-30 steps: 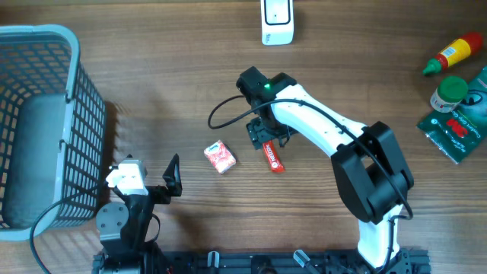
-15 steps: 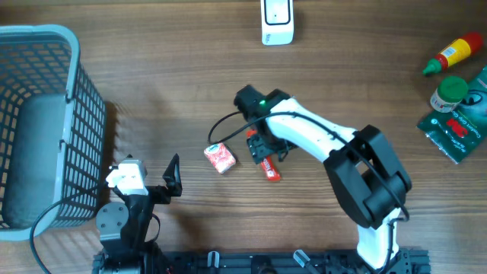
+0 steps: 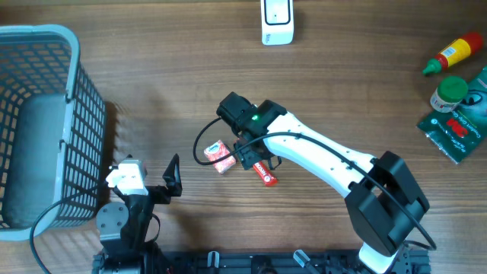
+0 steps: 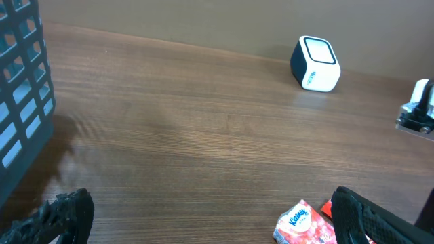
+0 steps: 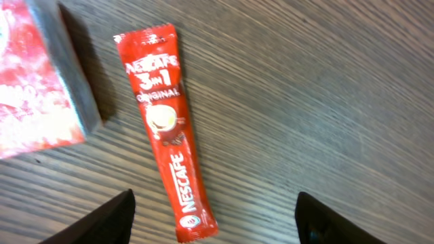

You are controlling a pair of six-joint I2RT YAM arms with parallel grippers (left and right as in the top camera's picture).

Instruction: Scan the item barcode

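A red Nescafe sachet [image 3: 265, 174] lies flat on the wooden table, and a pink Kleenex tissue pack [image 3: 219, 156] lies just left of it. My right gripper [image 3: 248, 154] hovers over both. In the right wrist view the sachet [image 5: 167, 129] points toward my right gripper [image 5: 213, 200], which is open, the sachet's lower end between the fingers but untouched; the tissue pack [image 5: 34, 88] is at the left edge. The white scanner [image 3: 277, 21] stands at the far edge. My left gripper [image 4: 210, 207] rests open near the front, with the tissue pack [image 4: 305, 224] by its right finger.
A blue-grey mesh basket [image 3: 76, 99] fills the left side. At the far right are a ketchup bottle [image 3: 453, 55], a green-lidded jar [image 3: 449, 93] and a green packet [image 3: 460, 125]. The right arm's black cable [image 3: 199, 144] loops beside the tissue pack.
My right arm has swung left and toward the front, now sitting over the sachet and tissue pack. The sachet lies slightly nearer the front than before. The left arm has not moved.
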